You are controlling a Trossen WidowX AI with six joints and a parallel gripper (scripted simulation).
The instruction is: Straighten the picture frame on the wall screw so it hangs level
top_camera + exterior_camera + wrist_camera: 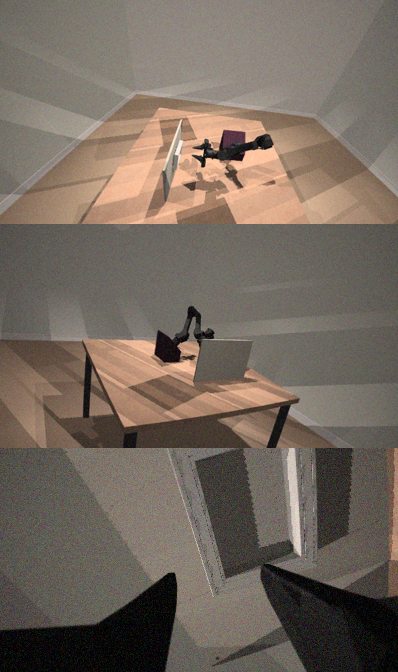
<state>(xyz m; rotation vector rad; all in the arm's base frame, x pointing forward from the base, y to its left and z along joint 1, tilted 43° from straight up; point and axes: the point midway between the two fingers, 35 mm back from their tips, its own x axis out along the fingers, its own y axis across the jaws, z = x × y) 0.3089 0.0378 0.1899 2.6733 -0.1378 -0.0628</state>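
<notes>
The picture frame (179, 152) (201, 523) is a small pale grey rectangle on the front of the upright panel in the top view. In the wrist view its left and lower bars enclose a darker picture area, and its upper part runs out of view. It looks slanted in the wrist view, but I cannot tell how level it hangs. The screw and the notched strip are hidden. My gripper (193, 151) (218, 575) is open and empty. Its fingertips stand back from the frame, with a gap, and the frame's lower left corner shows between them in the wrist view.
The upright grey panel (166, 179) (225, 361) stands on the wooden table (146, 406) and carries the frame. A dark purple block (233, 138) (165, 349) stands close to the arm. Patches of light and shadow cross the table and walls.
</notes>
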